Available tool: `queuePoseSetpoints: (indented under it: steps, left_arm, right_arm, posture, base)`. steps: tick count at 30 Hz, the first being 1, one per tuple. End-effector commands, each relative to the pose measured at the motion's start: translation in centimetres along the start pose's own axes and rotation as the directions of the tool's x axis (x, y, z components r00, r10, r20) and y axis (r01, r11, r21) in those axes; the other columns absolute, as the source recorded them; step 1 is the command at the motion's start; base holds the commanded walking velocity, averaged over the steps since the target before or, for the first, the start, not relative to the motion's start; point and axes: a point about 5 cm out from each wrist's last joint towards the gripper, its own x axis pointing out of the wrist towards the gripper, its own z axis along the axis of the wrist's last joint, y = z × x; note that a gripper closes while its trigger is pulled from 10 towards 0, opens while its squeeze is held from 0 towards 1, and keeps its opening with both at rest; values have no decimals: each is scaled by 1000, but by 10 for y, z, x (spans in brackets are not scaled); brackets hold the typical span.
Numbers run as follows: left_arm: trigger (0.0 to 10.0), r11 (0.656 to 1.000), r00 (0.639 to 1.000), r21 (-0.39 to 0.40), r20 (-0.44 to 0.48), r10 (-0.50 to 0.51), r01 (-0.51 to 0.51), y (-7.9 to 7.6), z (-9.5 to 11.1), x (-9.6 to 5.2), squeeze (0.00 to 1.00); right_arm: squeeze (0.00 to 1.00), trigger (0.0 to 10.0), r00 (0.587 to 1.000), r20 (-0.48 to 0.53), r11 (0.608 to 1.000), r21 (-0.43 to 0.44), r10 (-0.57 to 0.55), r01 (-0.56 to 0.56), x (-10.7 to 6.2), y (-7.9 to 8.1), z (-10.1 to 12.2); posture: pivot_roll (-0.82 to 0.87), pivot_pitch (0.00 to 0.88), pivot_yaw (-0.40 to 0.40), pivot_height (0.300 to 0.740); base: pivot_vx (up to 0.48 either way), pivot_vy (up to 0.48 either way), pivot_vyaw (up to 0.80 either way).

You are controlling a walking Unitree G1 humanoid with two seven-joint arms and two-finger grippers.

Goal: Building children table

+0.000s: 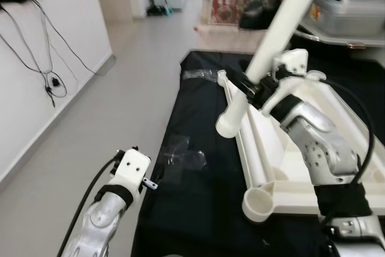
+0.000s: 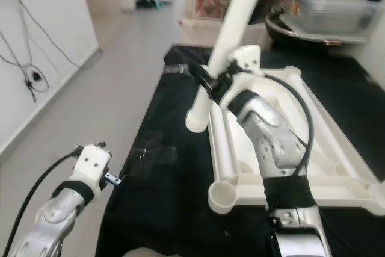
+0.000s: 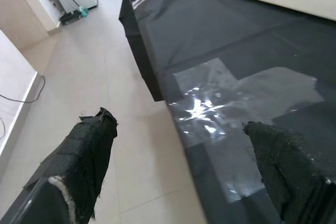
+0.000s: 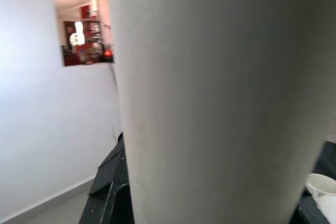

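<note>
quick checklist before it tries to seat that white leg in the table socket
1. Right hand grips the white leg: ok, shut on it near the lower end.
2. Leg upright over a socket: not ok, it is tilted and its lower end hangs above the black cloth, beside the frame.
3. Corner socket open and unobstructed: ok.
4. Upturned tabletop lies flat on the cloth: ok.
5. Left hand free to steady: ok, open, over the cloth's edge.
6. Socket and leg match: cannot tell.
</note>
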Motion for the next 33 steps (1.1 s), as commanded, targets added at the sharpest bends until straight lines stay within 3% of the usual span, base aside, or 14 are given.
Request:
queuePoseSetpoints:
  steps: [1, 16, 20, 21, 24, 28, 33]
  left_arm:
    - [10000, 1000, 1000, -13, -11, -1, 1, 0, -3, -2, 0]
    - [10000, 1000, 999, -4, -29, 17, -17, 6, -7, -4, 0]
    - [10000, 999, 999, -2, -38, 34, -34, 10, -9, -6, 0]
    - [10000, 999, 999, -2, -39, 37, -37, 10, -9, -6, 0]
    - [10000, 999, 999, -2, -39, 37, -37, 10, -9, -6, 0]
    - [10000, 999, 999, -16, -38, 39, -40, 7, -10, -7, 0]
    - [10000, 999, 998, -26, -40, 46, -47, 6, -10, -9, 0]
  right_arm:
    - [0, 0, 1000, 6, 1000, 5, 29, -29, 2, 4, 4]
    - [0, 0, 990, -62, 992, 24, 127, -126, -5, 13, 0]
    - [0, 0, 968, -125, 974, 80, 219, -210, -11, 18, -4]
    - [0, 0, 952, -144, 963, 56, 268, -263, -14, 21, -4]
    - [0, 0, 952, -144, 963, 56, 268, -263, -14, 21, -4]
    - [0, 0, 897, -231, 924, 33, 378, -381, -23, 30, -14]
    - [0, 0, 882, -236, 912, 63, 407, -404, -25, 31, -16]
  posture:
    - [78, 0, -41, 740]
    - [73, 0, -33, 740]
    - [73, 0, -36, 740]
    - [72, 0, -37, 740]
    - [72, 0, -37, 740]
    - [72, 0, -39, 740]
    - [78, 0, -46, 740]
  base:
    - [0, 0, 0]
    - [0, 0, -441]
    - [0, 0, -800]
    - [0, 0, 0]
    - [0, 0, 0]
    - [0, 0, 0]
    - [0, 0, 0]
